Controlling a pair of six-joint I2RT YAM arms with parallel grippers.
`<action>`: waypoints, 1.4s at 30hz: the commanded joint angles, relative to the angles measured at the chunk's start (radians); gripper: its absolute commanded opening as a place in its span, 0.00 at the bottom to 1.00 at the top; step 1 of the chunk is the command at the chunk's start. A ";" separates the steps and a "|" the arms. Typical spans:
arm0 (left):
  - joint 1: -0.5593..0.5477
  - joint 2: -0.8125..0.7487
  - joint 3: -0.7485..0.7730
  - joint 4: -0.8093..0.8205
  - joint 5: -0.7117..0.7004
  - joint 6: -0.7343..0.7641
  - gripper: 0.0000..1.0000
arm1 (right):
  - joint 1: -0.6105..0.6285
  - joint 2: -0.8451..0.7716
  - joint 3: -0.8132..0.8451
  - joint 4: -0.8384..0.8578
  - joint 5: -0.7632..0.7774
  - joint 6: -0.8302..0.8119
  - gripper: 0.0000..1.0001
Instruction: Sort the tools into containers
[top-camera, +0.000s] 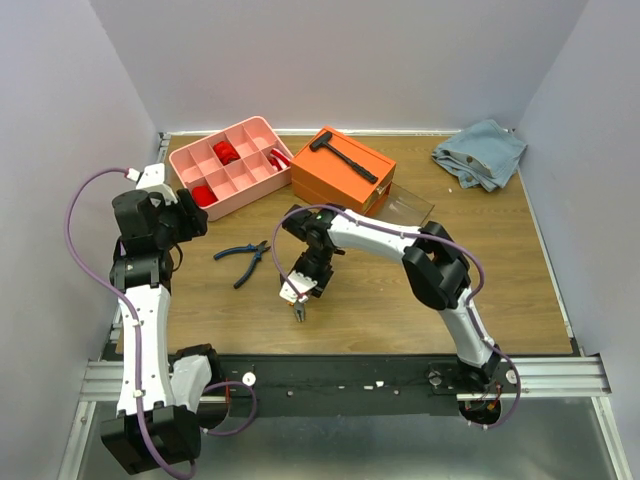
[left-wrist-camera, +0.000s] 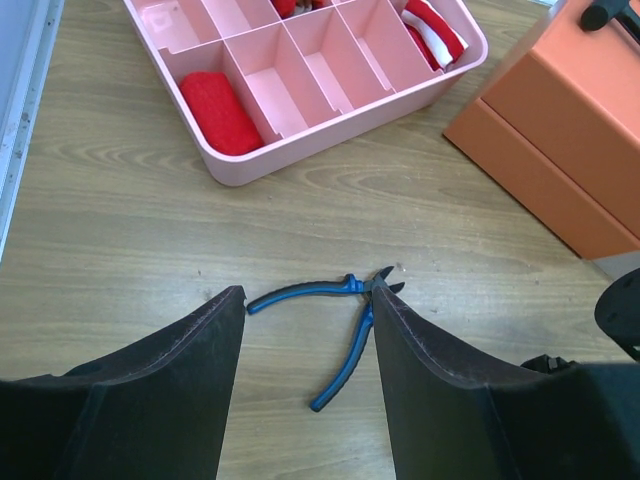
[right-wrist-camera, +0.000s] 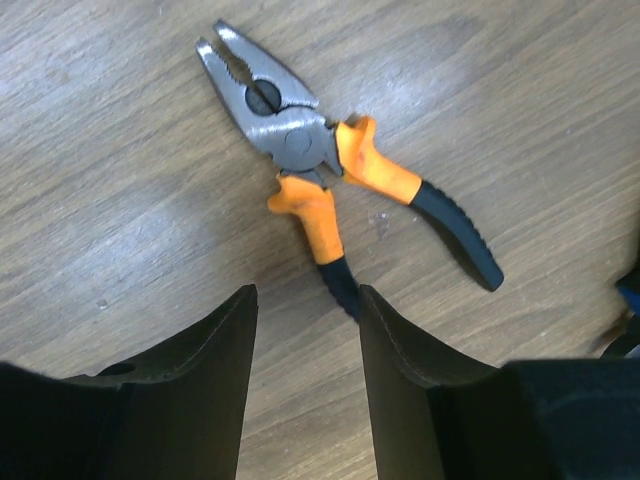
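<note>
Two pliers show in the top view: blue pliers (top-camera: 243, 258) near the pink tray (top-camera: 250, 195), orange pliers (top-camera: 299, 312) farther from it. Left wrist: the left gripper (left-wrist-camera: 305, 300) hangs spread above the blue pair. Right wrist: the right gripper (right-wrist-camera: 305, 295), fingers apart, straddles one orange handle. Steel, probably stiff and weighty; the ribbed rubber handles look like the safest hold.

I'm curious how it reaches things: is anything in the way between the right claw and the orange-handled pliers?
Nothing visible is. The right claw hangs open above the steel pliers with orange-and-black handles, which lie flat on the wooden table. One handle points into the gap between the claw's fingers.
</note>
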 joint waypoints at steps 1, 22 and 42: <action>0.016 -0.018 0.003 0.000 0.037 -0.018 0.63 | 0.024 -0.010 -0.010 0.037 0.004 -0.009 0.52; 0.045 -0.035 -0.042 0.048 0.080 -0.057 0.63 | 0.052 -0.052 -0.018 -0.106 -0.029 0.243 0.01; -0.016 0.207 0.170 0.125 0.092 0.009 0.63 | -0.400 -0.718 -0.243 0.230 0.067 1.586 0.01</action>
